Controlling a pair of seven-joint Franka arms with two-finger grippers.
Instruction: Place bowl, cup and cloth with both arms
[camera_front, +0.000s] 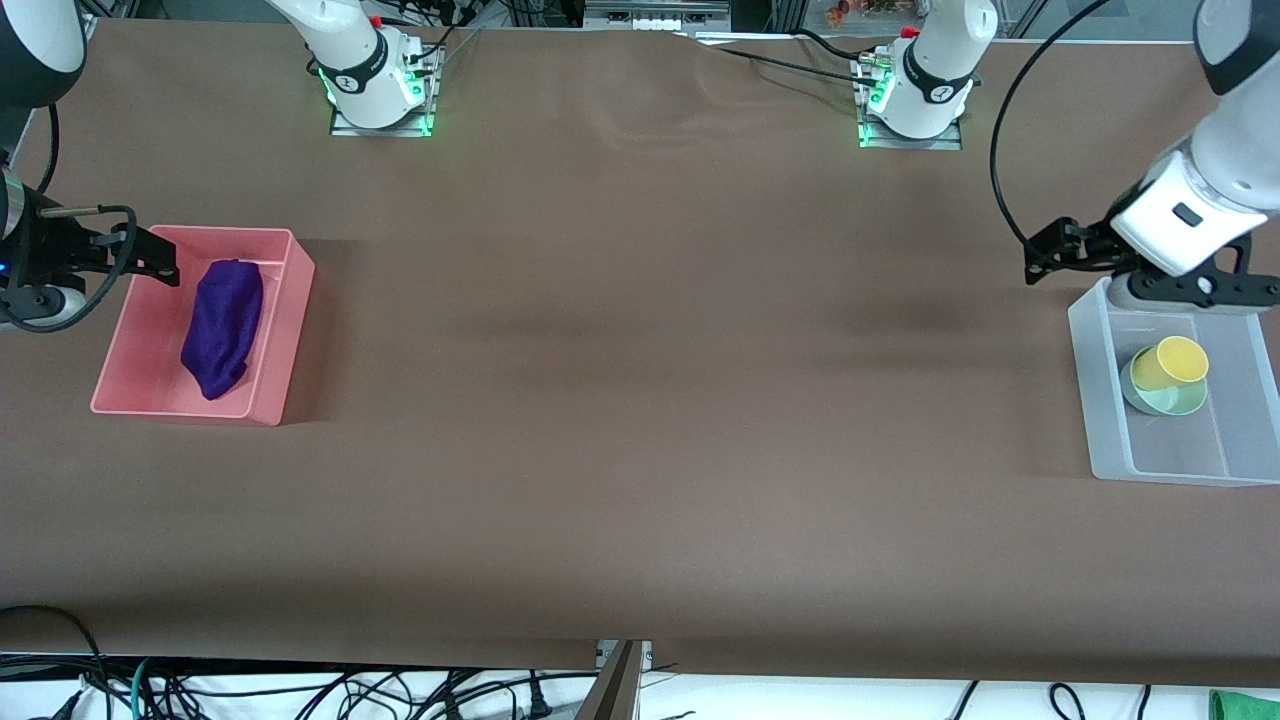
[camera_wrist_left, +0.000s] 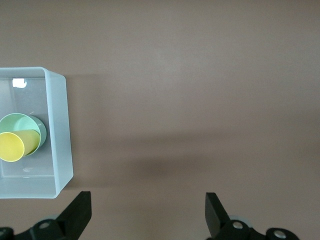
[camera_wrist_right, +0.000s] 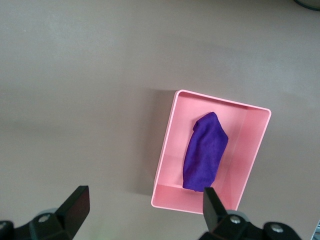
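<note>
The purple cloth lies in a pink tray at the right arm's end of the table; it also shows in the right wrist view. The mint-green bowl sits in a clear bin at the left arm's end, with the yellow cup tilted in it. Both show in the left wrist view: the bowl and the cup. My left gripper is open and empty over bare table beside the bin. My right gripper is open and empty over the pink tray's edge.
The brown table stretches wide between the pink tray and the clear bin. The two arm bases stand at the table's back edge. Cables hang below the table's front edge.
</note>
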